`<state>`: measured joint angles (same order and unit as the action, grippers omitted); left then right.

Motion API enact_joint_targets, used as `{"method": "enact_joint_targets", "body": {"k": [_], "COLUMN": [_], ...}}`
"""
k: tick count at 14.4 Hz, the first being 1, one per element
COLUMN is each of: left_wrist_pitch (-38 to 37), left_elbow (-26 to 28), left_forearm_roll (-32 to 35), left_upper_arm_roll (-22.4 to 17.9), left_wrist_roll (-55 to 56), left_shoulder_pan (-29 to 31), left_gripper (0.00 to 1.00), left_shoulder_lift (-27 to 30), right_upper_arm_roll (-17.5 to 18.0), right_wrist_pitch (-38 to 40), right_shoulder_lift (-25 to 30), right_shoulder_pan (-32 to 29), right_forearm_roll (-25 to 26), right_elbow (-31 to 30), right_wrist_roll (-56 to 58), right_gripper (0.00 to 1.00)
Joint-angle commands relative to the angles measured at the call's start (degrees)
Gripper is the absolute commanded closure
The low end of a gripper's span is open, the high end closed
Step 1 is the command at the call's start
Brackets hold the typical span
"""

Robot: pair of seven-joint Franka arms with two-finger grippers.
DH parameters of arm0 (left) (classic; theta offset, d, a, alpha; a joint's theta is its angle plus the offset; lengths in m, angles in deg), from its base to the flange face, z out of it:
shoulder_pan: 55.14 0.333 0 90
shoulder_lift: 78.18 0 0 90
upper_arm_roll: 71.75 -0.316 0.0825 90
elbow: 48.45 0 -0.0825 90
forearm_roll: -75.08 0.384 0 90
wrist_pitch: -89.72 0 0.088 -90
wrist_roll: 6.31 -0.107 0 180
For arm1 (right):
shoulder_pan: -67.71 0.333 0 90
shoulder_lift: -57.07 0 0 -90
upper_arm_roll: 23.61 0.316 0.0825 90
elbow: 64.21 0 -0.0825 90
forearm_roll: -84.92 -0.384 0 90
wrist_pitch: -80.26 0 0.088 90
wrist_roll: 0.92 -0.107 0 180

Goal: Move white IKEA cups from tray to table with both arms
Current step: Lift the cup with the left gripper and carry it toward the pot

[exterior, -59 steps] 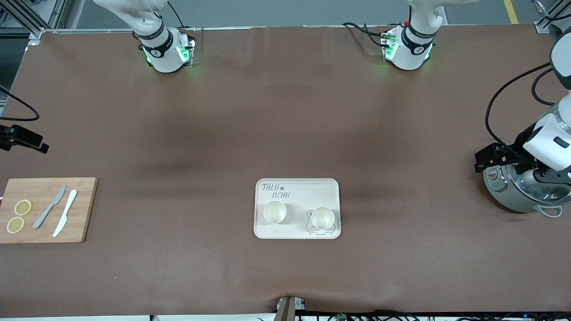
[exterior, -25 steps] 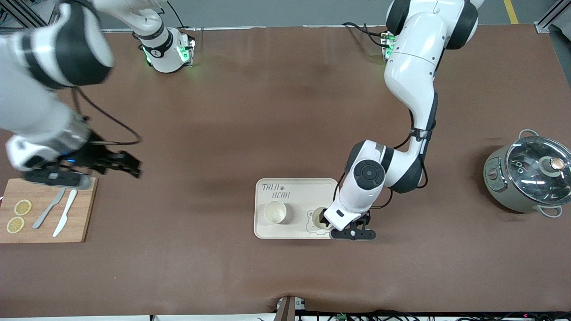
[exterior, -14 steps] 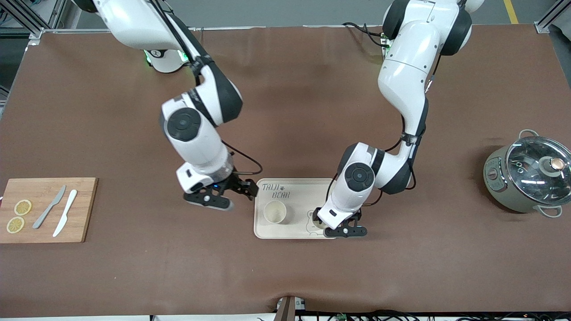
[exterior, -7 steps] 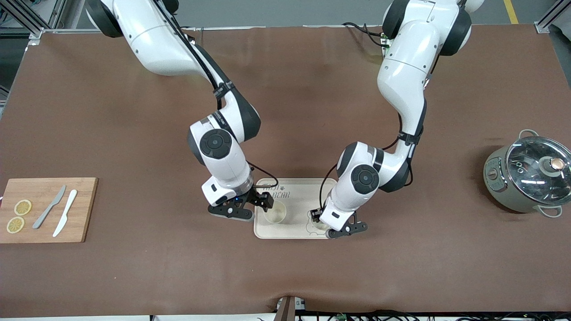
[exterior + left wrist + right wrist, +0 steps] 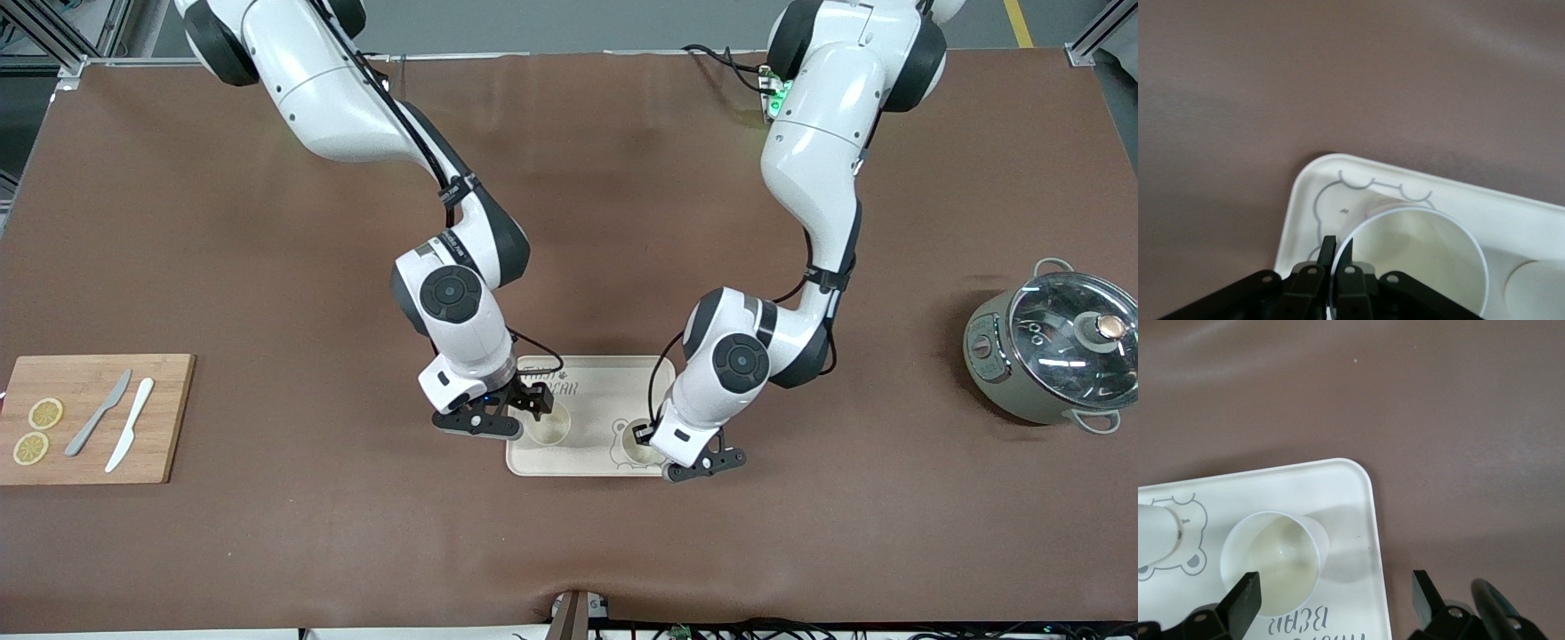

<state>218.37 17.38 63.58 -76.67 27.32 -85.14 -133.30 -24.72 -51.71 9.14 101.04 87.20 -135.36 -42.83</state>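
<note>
Two white IKEA cups stand on a cream bear-printed tray [image 5: 591,466]. My left gripper [image 5: 644,436] is shut on the rim of the cup [image 5: 636,447] on the bear print. In the left wrist view one finger is inside and one outside that cup's wall [image 5: 1418,260], pinching it at the left gripper [image 5: 1338,248]. My right gripper [image 5: 537,410] hangs open low over the other cup [image 5: 551,428]. In the right wrist view this cup [image 5: 1271,563] lies by one finger of the right gripper [image 5: 1335,590]. The other finger is past the tray's edge [image 5: 1375,520].
A wooden cutting board [image 5: 160,418] with lemon slices and two knives lies at the right arm's end of the table. A grey-green pot with a glass lid [image 5: 1053,356] stands at the left arm's end. Bare brown table surrounds the tray.
My left gripper has shut on its cup's rim. The right arm has swung in from the cutting board end and come down over the other cup, still open.
</note>
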Motion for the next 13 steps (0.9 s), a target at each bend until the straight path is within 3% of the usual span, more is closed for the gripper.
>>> {"method": "enact_joint_targets", "body": {"k": [1,4,7,9,11,13], "left_wrist_pitch": [-13.3,-16.9,-16.3,-10.0,2.0,12.6], "left_elbow": [1.7,7.4,20.8,33.3,48.2,59.4], "left_forearm_roll": [6.1,6.6,6.2,5.8,5.3,4.7], "left_upper_arm_roll": [-0.3,0.0,0.7,1.1,1.4,1.6], "left_wrist_roll": [-2.4,-5.3,-10.8,-16.5,-23.3,-28.1], "left_shoulder_pan": [1.4,3.8,8.7,13.4,17.5,19.7], "left_gripper": [1.0,1.0,1.0,1.0,1.0,1.0], "left_shoulder_lift": [7.5,15.6,27.8,35.8,42.2,44.6], "right_upper_arm_roll": [-0.3,-0.4,-0.5,-0.5,-0.6,-0.6], "right_wrist_pitch": [-1.9,-2.8,-3.6,-4.8,-5.8,-6.3], "right_shoulder_lift": [-2.5,-3.2,-4.0,-4.9,-5.6,-6.0], "right_shoulder_pan": [0.6,0.9,1.4,1.7,2.0,2.0], "right_forearm_roll": [1.1,1.1,1.2,1.2,1.3,1.8], "right_elbow": [2.0,2.0,2.0,2.0,2.0,2.0], "right_wrist_roll": [-0.1,-0.1,-0.2,-0.2,-0.3,-0.4], "right_gripper": [0.0,0.0,0.0,0.0,0.0,0.0]}}
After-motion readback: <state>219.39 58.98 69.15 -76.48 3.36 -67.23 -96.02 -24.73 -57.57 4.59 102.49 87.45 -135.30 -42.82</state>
